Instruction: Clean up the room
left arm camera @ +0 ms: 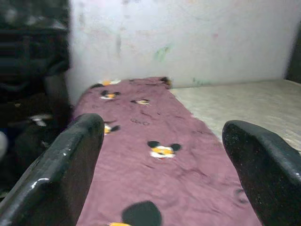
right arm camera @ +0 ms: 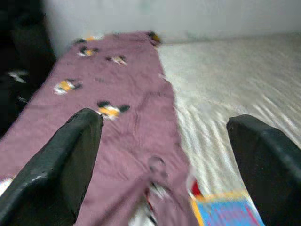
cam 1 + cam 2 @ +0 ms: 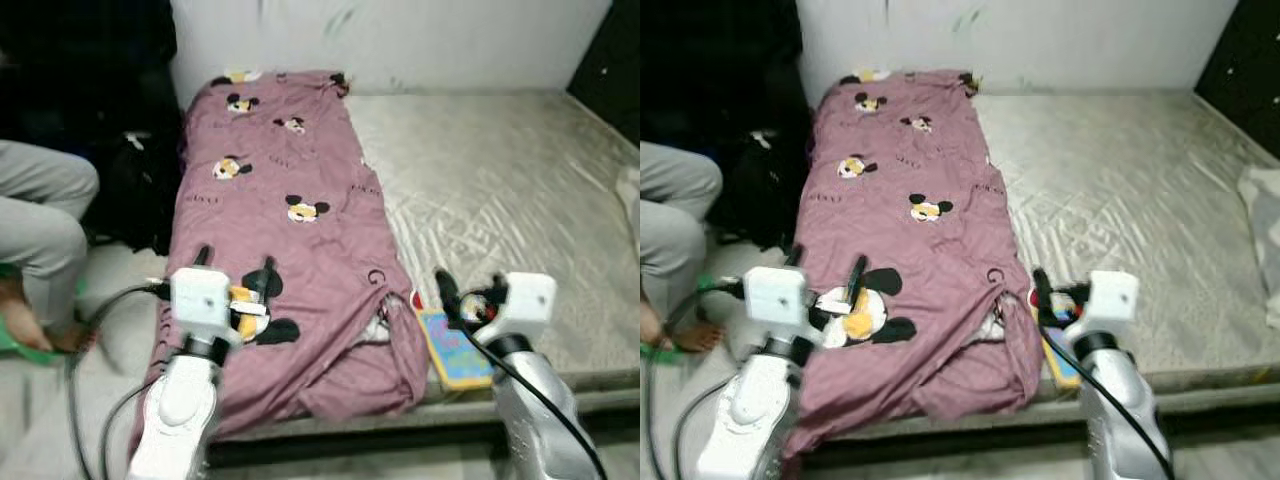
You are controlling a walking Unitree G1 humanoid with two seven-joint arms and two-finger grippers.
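Your left gripper (image 3: pixel 234 272) hangs over the near end of the blanket (image 3: pixel 285 190), fingers wide apart and holding nothing, likely so it can grab the cloth. Your right gripper (image 3: pixel 470 288) is open too, just above a small bright book (image 3: pixel 455 350) at the mattress (image 3: pixel 500 180) edge. The purple blanket, dotted with cartoon mice, lies long down the left side of the bed, bunched at the near corner, reaching the far wall (image 3: pixel 400 40).

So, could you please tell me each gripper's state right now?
Left gripper: open, holding nothing, over the purple blanket.
Right gripper: open, holding nothing.
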